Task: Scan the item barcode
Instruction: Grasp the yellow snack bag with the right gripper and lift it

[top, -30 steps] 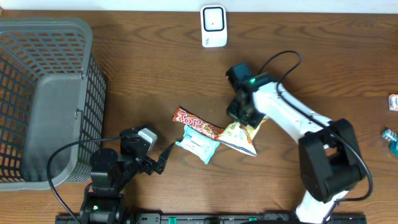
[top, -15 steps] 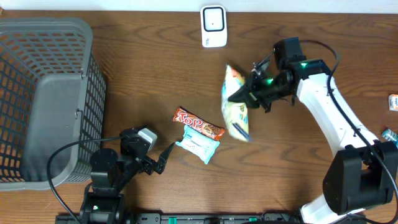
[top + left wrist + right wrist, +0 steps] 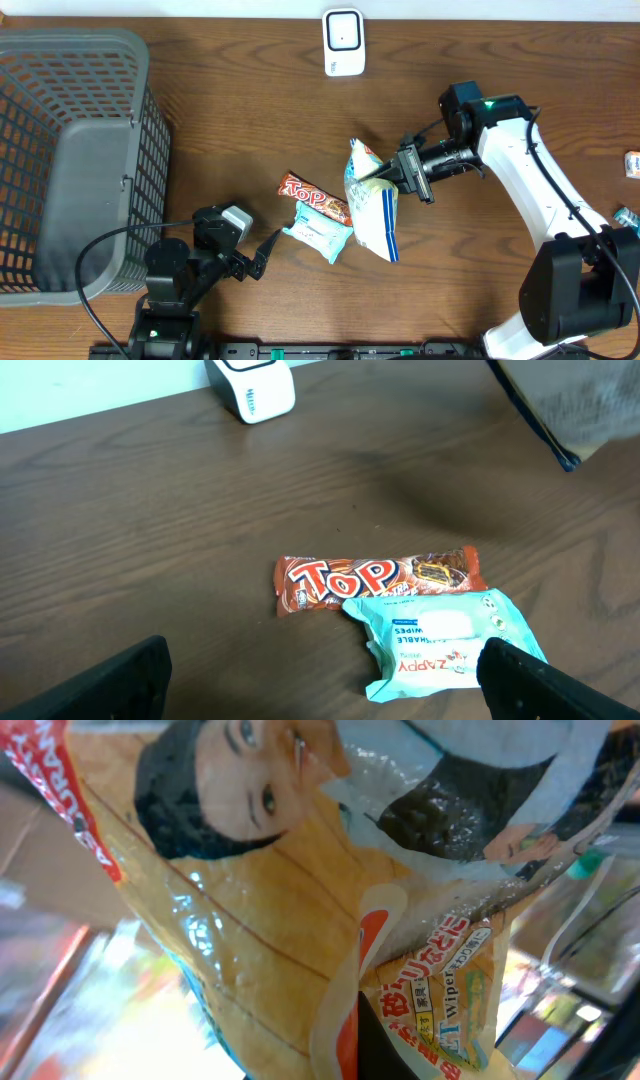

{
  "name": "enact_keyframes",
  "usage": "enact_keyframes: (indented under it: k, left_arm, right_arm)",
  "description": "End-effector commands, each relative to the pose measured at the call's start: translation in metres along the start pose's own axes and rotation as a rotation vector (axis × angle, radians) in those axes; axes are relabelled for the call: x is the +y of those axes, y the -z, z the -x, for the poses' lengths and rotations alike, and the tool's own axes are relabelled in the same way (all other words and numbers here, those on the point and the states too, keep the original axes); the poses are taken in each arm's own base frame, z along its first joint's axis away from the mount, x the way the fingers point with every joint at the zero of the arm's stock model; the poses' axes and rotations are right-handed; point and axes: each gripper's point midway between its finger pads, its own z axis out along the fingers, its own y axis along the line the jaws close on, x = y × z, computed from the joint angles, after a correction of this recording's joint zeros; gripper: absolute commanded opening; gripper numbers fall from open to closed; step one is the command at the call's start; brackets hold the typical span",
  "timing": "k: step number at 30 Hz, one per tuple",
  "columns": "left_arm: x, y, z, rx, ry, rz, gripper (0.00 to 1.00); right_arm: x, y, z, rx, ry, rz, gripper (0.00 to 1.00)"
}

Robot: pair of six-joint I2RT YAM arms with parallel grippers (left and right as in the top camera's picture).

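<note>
Two arms in view, one of them loaded. Right gripper [image 3: 398, 172] is pinched fully closed on the upper edge of the snack bag [image 3: 372, 205], and the bag hangs from that pinch toward the near side of the tabletop [image 3: 250, 120]

Bag sits mid-tabletop, well short of the white scanner [image 3: 343, 42] at the far edge and slightly right of it. Left wrist view catches only a bag corner high at top right with a dark shadow on the wood below it, so it looks lifted clear. Right wrist view is filled by the bag: crinkled yellow-orange film, a printed face, Japanese text

From above, the bag's left edge meets the right ends of the Top bar [image 3: 315, 198] and the wipes pack [image 3: 318, 231]; can't tell if it touches them. Bar and wipes lie flat, wipes just nearer than the bar and overlapping its edge

Left gripper [image 3: 320, 665] is spread fully wide and holds nothing, well above the tabletop just left of the bar and wipes

Grey mesh basket [image 3: 70, 150] at far left, two small packets [image 3: 630, 190] at the right edge, well apart from everything else
</note>
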Motion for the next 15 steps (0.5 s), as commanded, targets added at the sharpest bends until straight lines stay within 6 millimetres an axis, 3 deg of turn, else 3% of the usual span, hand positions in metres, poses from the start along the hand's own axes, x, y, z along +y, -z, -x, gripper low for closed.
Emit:
enact_keyframes:
  k: [1,15]
  left_arm:
    - [0.0015,-0.0003,-0.0024,0.003,0.011,0.007,0.98]
    - [0.0015,-0.0003,-0.0024,0.003,0.011,0.007,0.98]
  right_arm:
    - [0.0322,0.0087,-0.0357,0.189,0.02,0.183,0.01]
    - [0.033,0.0172,-0.0385,0.173,0.184,0.234,0.01]
